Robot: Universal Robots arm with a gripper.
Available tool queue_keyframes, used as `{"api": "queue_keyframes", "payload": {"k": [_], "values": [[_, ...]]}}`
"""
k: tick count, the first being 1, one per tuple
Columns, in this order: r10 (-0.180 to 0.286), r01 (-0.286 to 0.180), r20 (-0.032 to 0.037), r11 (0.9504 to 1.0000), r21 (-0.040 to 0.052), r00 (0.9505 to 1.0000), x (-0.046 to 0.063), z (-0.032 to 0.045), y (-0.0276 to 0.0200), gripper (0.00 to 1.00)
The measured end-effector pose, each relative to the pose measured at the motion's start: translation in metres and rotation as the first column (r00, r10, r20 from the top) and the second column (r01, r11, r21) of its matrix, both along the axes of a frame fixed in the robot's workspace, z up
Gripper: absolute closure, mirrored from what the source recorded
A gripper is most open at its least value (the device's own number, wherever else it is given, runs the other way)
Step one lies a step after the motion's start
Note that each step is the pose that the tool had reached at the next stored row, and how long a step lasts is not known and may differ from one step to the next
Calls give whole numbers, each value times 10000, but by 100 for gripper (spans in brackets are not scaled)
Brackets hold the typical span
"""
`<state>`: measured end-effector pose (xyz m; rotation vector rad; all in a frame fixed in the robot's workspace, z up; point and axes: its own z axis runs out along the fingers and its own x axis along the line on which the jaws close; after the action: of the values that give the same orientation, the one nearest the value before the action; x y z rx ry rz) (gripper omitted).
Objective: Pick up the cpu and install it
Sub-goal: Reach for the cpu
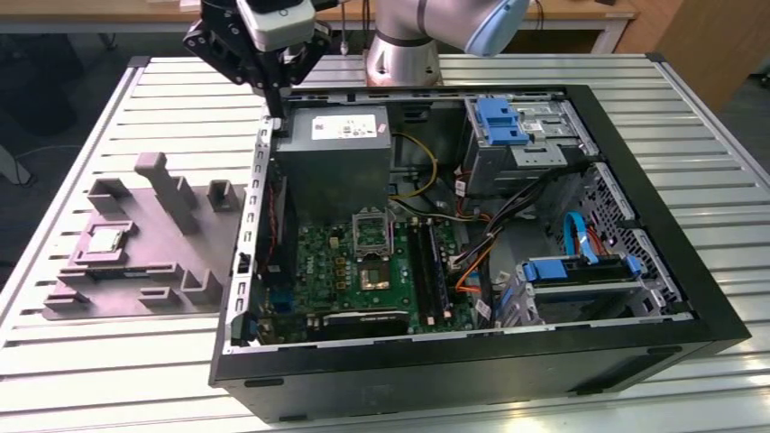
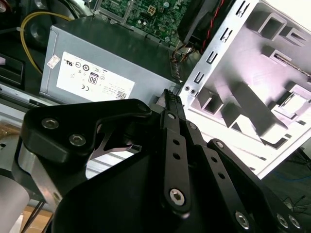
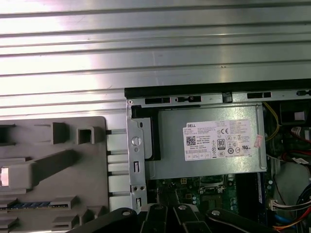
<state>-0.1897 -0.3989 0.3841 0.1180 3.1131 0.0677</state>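
Slatted aluminium table (image 1: 108,370) carrying an open computer case (image 1: 481,372), exterior view. Inside the case: green motherboard (image 1: 343,271) with an uncovered socket (image 1: 368,272) near its centre, and a grey power supply (image 1: 343,153) with a white label against the far wall.

Outside the case, just beside its wall on the exterior view's left, lies a grey fixture block (image 1: 162,266) with upright posts. The cpu (image 1: 106,240) rests flat in a recess on top of this block, on the side away from the case, pale silver face up and untouched.

The gripper (image 1: 274,115) hangs above the far corner of the case on the exterior view's left, over the rim next to the power supply and well apart from the cpu. In the second wrist view its two black fingers (image 2: 171,114) are pressed together at the tips with nothing between them, pointing at the case's metal edge beside the labelled power supply (image 2: 97,73).
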Motion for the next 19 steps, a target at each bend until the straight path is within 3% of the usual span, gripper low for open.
{"api": "queue_keyframes", "payload": {"k": [19], "values": [[0,0,0,10000,0,10000,-83,-9,0,89]]}}
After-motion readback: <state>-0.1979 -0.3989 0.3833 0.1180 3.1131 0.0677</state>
